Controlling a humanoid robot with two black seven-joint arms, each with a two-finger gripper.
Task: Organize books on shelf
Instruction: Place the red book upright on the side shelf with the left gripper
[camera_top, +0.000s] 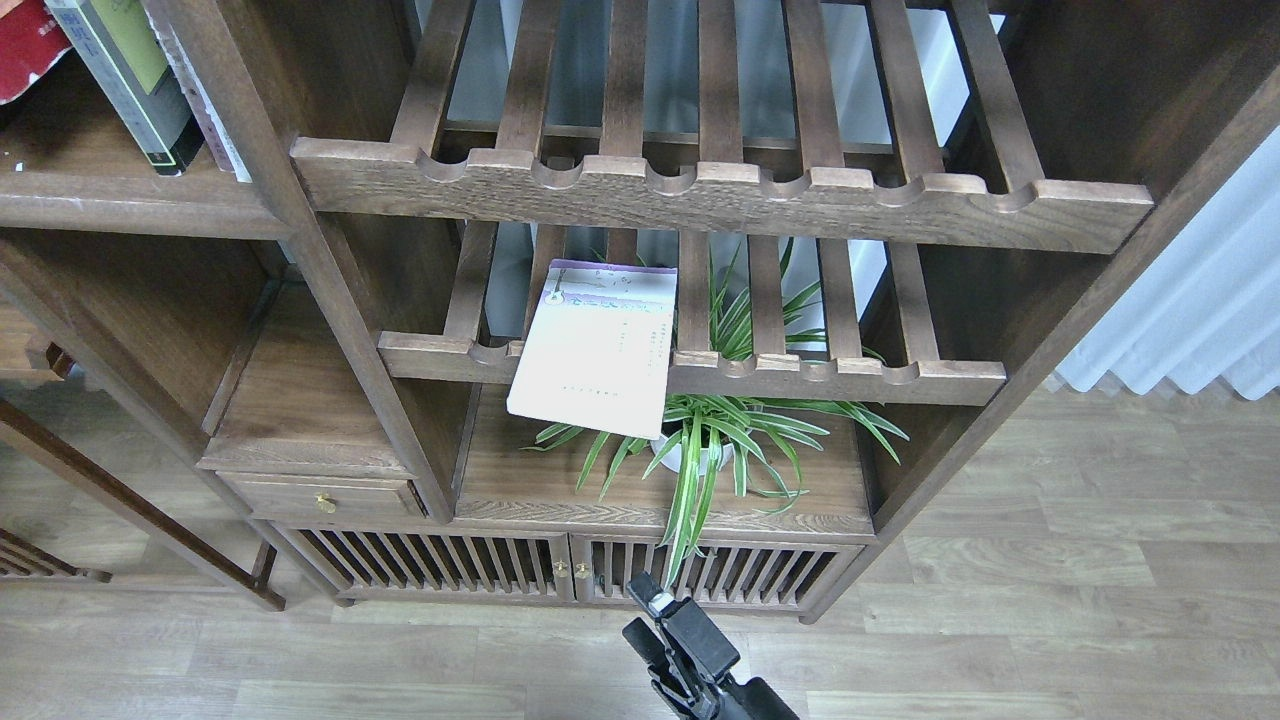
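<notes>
Only a corner of the red book (24, 45) shows at the top left edge, above the shelf (130, 205); what holds it is out of view. A green-and-grey book (125, 85) stands tilted on that dark-brown board, beside the upright post. The pale lavender-white book (597, 350) lies flat on the lower slatted rack, its front end overhanging the notched rail. My right gripper (652, 612) is low at the bottom centre, far below the books, with nothing in it. It is dark and seen end-on. My left gripper is out of view.
A thin pale-spined book (205, 110) leans against the post next to the green-and-grey one. A spider plant in a white pot (715, 440) sits under the lower rack (800, 375). The upper slatted rack (720, 195) juts forward. White curtain (1190, 310) hangs at right.
</notes>
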